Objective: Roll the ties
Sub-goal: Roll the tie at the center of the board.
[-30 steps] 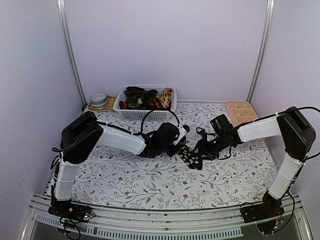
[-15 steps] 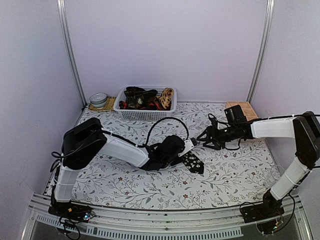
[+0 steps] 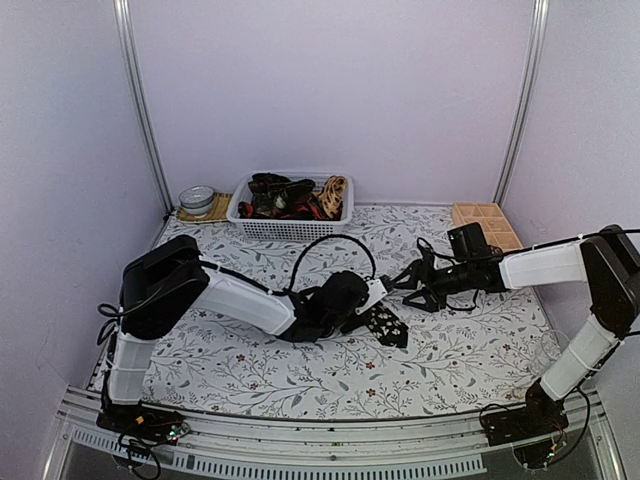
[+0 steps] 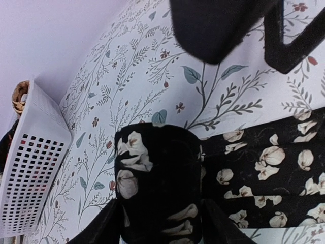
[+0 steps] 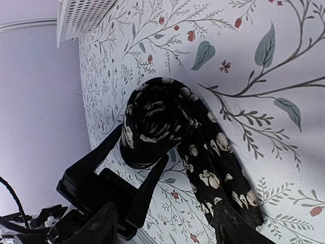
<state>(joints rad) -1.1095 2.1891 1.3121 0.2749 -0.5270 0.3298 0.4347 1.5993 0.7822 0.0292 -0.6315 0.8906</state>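
A black tie with pale flower specks is partly rolled. The roll (image 4: 157, 178) sits between my left gripper's fingers (image 4: 96, 231), and the loose tail (image 4: 264, 178) lies flat on the table beside it. In the top view my left gripper (image 3: 362, 305) is around the roll at mid-table, with the tail (image 3: 386, 326) just right of it. In the right wrist view the roll (image 5: 155, 119) shows end-on in the left gripper's black fingers (image 5: 150, 188). My right gripper (image 3: 405, 281) is open and empty, a short way right of the roll, not touching it.
A white basket (image 3: 290, 228) at the back holds several more ties, dark, red and tan. A stack of bowls stands to its left. A wooden compartment box (image 3: 483, 225) sits at the back right. The basket's wall shows in the left wrist view (image 4: 30, 168).
My right gripper opened wider and moved up. My left gripper shifted slightly nearer with the roll still in it.
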